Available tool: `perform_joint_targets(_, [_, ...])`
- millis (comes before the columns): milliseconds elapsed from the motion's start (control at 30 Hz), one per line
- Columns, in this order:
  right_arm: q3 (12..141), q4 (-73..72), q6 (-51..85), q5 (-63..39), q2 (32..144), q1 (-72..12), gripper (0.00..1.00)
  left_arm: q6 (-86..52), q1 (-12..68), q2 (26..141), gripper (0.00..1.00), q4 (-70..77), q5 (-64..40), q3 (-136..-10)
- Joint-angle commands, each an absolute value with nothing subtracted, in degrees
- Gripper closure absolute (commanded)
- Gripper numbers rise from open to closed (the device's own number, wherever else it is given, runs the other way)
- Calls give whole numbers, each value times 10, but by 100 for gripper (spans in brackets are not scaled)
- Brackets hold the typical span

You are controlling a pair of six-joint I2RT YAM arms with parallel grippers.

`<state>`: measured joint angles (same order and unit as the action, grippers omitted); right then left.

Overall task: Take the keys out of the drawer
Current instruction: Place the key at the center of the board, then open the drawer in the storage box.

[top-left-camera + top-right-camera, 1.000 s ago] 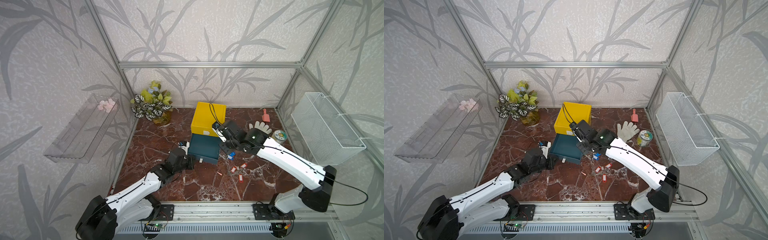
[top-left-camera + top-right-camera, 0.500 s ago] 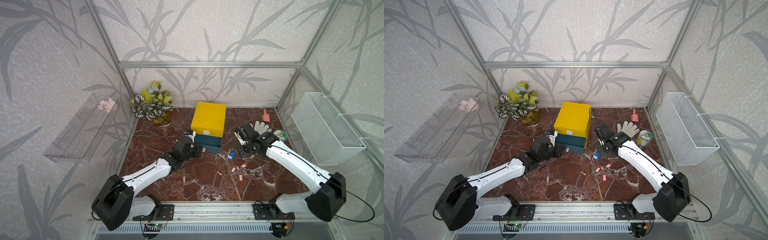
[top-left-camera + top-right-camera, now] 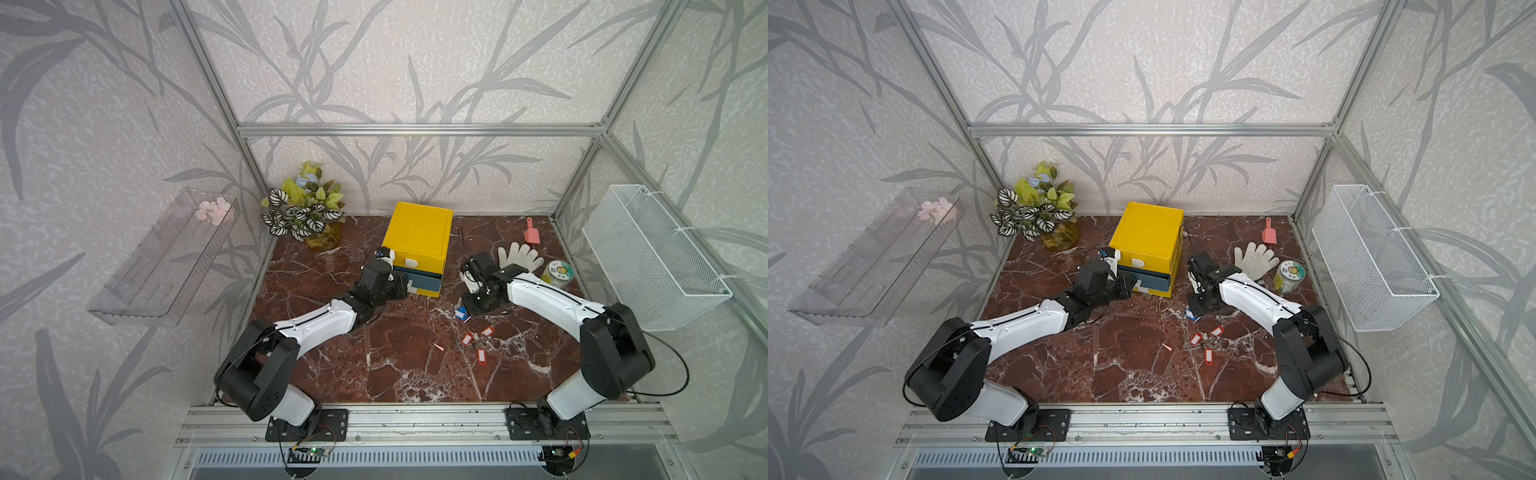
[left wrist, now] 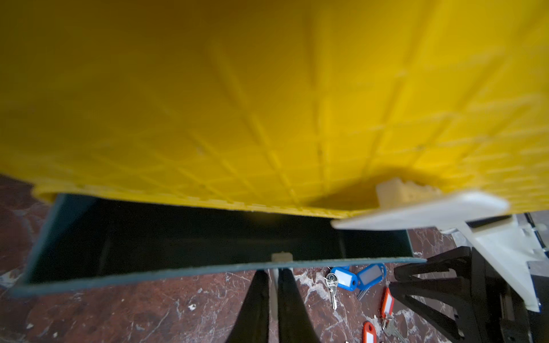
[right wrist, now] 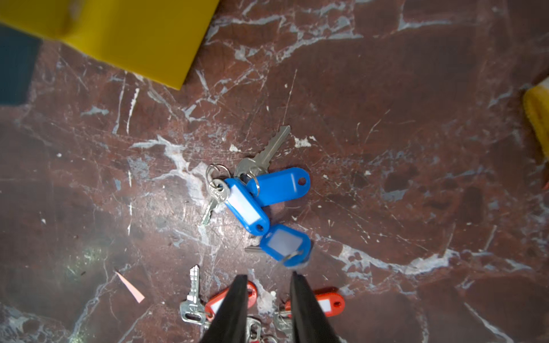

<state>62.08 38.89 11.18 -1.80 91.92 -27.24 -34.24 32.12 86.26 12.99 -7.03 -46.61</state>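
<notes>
The right gripper hung open and empty just above the blue keys and red keys lying on the table, while the left gripper pinched the white handle of the drawer, which looked empty, maybe to shut it.

I see two blue-tagged keys clustered flat on the marble tabletop, and a third still falling toward them; the red-tagged keys lie near them, also flat; the dark teal drawer stands partly pulled out of its yellow cabinet.
</notes>
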Motion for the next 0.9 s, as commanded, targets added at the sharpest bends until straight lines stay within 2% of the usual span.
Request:
perform_joint_targets(0, [635, 374, 118, -31, 912, -264, 65, -342, 316, 874, 86, 175, -52, -492])
perform_joint_targets(167, [644, 378, 121, -36, 884, -257, 65, -377, 316, 884, 84, 201, -51, -487])
perform_joint_targets(300, [685, 378, 110, -57, 857, -257, 67, -417, 316, 850, 84, 241, -44, -426])
perform_joint_targets(533, [834, 374, 97, -80, 864, -261, 71, -448, 317, 752, 87, 145, 7, -334])
perform_joint_targets(700, [976, 390, 79, -94, 950, -277, 72, -452, 317, 799, 87, 184, -60, -355])
perform_joint_targets(867, [1091, 409, 82, -128, 1067, -281, 80, -435, 316, 855, 88, 215, -94, -417])
